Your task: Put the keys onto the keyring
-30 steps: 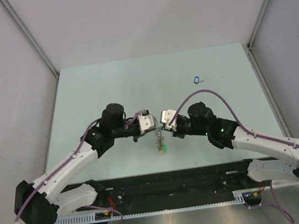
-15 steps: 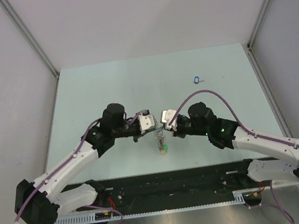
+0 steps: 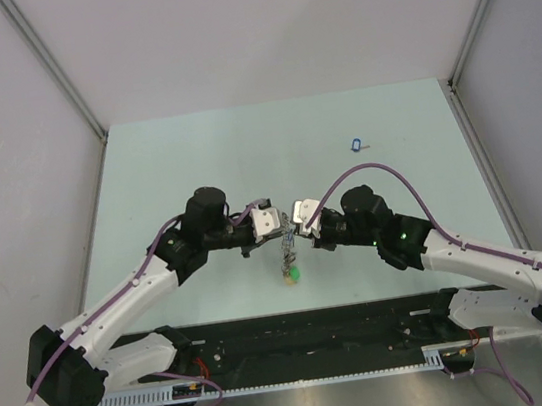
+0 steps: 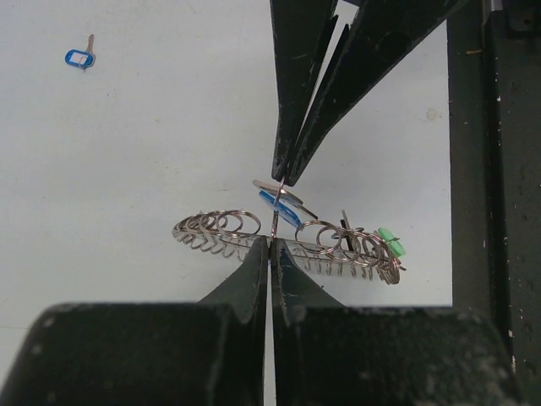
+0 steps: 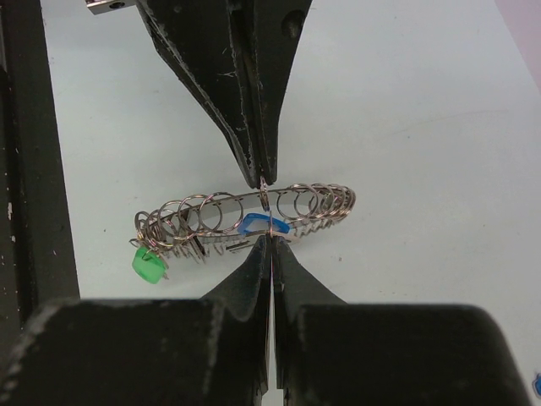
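While both arms reach in over the table (image 3: 174, 156), the top view has the left gripper (image 3: 281, 232) and right gripper (image 3: 293, 232) tip to tip at its middle. The keyring (image 3: 286, 253) hangs from those tips, with a green tag (image 3: 292, 274) at its low end. A loose key (image 3: 355, 145) lies well apart at the far right.

Over to the left wrist: its own jaws are pressed together on the keyring's wire. Just opposite, the right fingers come in from above, closed on the keyring's wire beside a blue key (image 4: 279, 209). The loose key sits off in the top left corner.

Right wrist now: its own jaws are pinched together at the blue tag. The left tips opposite are closed on the ring's upper edge. Small rings fan out both ways, and the green tag hangs at the left end.
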Robot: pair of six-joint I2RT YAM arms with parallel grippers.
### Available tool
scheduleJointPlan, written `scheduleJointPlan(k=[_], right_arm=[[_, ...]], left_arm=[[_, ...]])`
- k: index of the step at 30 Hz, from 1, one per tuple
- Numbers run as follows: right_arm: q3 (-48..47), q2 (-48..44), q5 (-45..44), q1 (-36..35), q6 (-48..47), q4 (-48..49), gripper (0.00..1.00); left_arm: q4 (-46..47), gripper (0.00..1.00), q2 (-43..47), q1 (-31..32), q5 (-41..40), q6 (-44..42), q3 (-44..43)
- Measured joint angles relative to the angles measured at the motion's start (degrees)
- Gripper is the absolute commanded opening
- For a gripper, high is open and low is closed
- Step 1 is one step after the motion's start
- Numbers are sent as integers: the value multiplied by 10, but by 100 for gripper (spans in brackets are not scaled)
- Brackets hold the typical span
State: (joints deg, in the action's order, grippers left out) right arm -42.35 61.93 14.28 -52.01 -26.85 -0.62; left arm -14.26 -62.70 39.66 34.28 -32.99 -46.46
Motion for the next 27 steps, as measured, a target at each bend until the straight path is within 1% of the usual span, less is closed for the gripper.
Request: scheduleJointPlan(k=[27], right_arm=[[0, 4, 10, 0, -5, 0, 0]], left_arm=[[0, 0, -4, 0, 11, 0, -1]])
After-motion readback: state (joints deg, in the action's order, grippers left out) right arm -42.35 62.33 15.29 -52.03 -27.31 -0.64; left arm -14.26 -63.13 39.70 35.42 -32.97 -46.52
